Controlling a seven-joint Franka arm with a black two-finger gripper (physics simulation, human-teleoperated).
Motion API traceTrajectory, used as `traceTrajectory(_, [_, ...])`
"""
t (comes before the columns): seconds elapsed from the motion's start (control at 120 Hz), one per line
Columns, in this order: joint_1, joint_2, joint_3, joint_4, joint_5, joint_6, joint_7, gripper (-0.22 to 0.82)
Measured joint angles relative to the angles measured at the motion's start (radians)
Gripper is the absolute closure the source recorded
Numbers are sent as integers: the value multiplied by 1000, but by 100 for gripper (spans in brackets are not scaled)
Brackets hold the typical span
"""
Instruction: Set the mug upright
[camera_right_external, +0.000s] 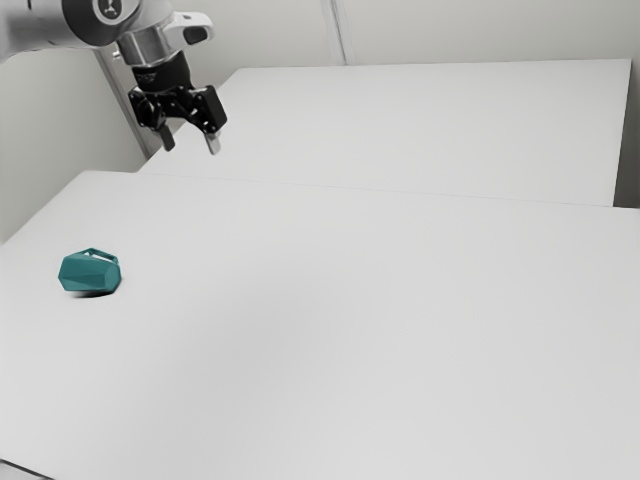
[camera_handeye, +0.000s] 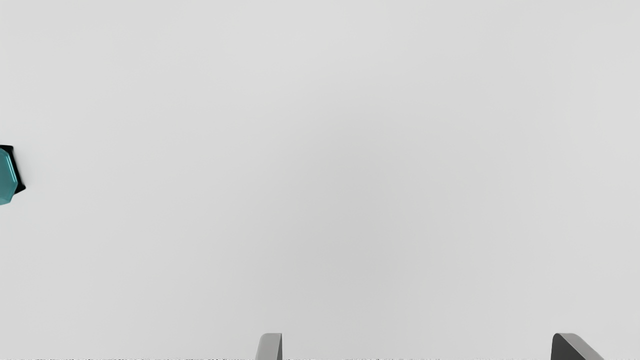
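Nearest the exterior camera, a thin dark line (camera_right_external: 26, 470) crosses the lower corner at the exterior view's left. The white worktop (camera_right_external: 350, 350) extends from there toward the rear.

The teal, faceted mug (camera_right_external: 90, 274) is located on the worktop at the exterior view's left. It lies on its side, not upright, with its handle (camera_right_external: 101, 255) uppermost and a dark shadow beneath the body. In the wrist view, the mug is partly cut off by the frame and sits well apart from the fingers (camera_handeye: 270, 347).

Beyond the mug, and further toward the exterior view's right, the end effector (camera_right_external: 190, 148) is suspended above the surface, fingers pointing down. Its state is released: the two fingers stand wide apart and grip nothing. The arm (camera_right_external: 60, 28) enters from the upper left.

Behind a fine seam lies a second white surface (camera_right_external: 420, 125), backed by a pale wall (camera_right_external: 480, 30).
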Motion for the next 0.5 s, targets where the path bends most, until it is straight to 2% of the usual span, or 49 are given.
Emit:
traceTrajectory(0.375, [29,-25,-1,-18,9,-20,-5,2])
traceTrajectory(0.5, [-3,-17,70,-12,8,-33,10,2])
